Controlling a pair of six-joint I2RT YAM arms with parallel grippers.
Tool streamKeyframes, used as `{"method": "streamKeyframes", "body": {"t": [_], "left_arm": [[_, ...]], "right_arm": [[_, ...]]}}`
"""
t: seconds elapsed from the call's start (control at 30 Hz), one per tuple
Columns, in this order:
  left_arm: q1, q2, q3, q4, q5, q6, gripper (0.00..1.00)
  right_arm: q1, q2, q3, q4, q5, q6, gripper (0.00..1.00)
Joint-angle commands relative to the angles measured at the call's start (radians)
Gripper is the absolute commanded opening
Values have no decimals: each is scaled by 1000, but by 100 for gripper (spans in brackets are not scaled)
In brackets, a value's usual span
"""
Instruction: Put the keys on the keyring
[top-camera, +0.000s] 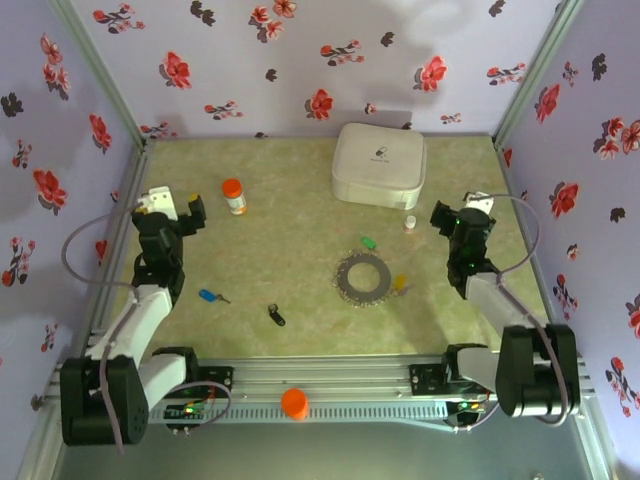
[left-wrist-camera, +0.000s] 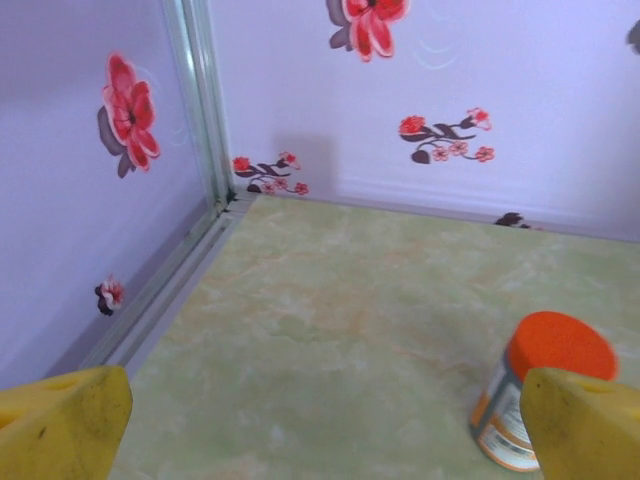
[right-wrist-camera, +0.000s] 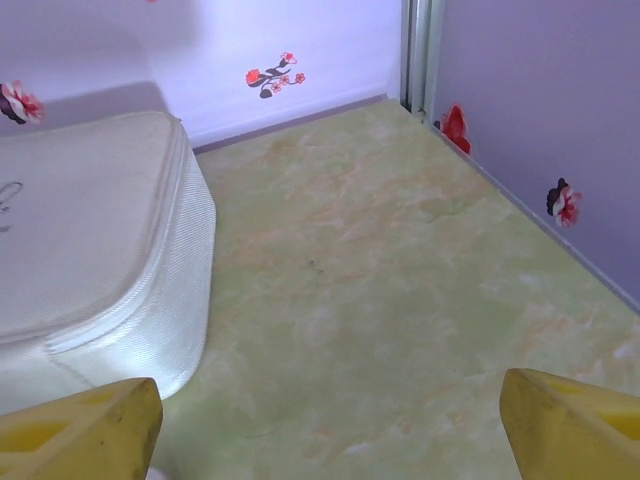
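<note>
**Top external view.** The keyring (top-camera: 362, 279) lies flat on the bench (top-camera: 290, 250) as a wide grey ring, right of centre. Its beads cannot be made out.
- The green key (top-camera: 368, 241) sits apart from the ring at its 12 o'clock.
- The yellow key (top-camera: 400, 283) is just beside the rim at 3 o'clock; whether it touches the ring cannot be told.
- The black key (top-camera: 278, 316) lies at 8 o'clock.
- The blue key (top-camera: 209, 296) is well apart at 9 o'clock.

The key blades are too small to read. The left arm is bent at the elbow. The left pincer (top-camera: 192, 212) has the orange-capped bottle (top-camera: 234, 195) near it at 2 o'clock. The right arm is folded likewise. The right pincer (top-camera: 443, 217) sits near the white box (top-camera: 379, 165), which is at its 10 o'clock. A small vial (top-camera: 409, 223) stands beside this pincer at 9 o'clock. The jaw gaps are hard to judge from this height.

**Left wrist view.** The yellow fingertips (left-wrist-camera: 60, 420) sit in the two lower corners, cut off by the frame. They are spread wide, with bare bench between them and nothing gripped. The bottle stands at 4 o'clock, its lower side hidden behind the right-hand tip. Whether they touch cannot be told.

**Right wrist view.** The fingertips (right-wrist-camera: 570, 425) are again at the lower corners and cropped. The pincer is widely spread and holds nothing. The white box is at 9 o'clock, cut by the left edge, and its near corner is hidden behind the left-hand tip.
</note>
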Motion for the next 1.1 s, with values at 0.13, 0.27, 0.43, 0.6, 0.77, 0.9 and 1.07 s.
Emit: {"method": "streamKeyframes", "body": {"t": [0.13, 0.27, 0.43, 0.6, 0.77, 0.9, 1.07], "left_arm": [[-195, -62, 100, -329, 53, -121, 100], [-330, -46, 101, -376, 37, -161, 100], [-529, -3, 64, -367, -20, -238, 100], [-717, 59, 12, -307, -63, -331, 100], [-874, 142, 30, -290, -108, -416, 100], [-923, 190, 38, -284, -130, -492, 100], [-940, 253, -10, -160, -139, -573, 100]], "right_arm": [[43, -97, 124, -552, -22, 248, 86], [80, -133, 150, -720, -93, 302, 85], [186, -177, 159, -857, -184, 349, 79], [369, -200, 150, -951, -210, 419, 64], [517, -201, 125, -1023, -222, 562, 52], [606, -207, 118, -1057, -232, 637, 45], [650, -208, 60, -977, -326, 737, 32]]}}
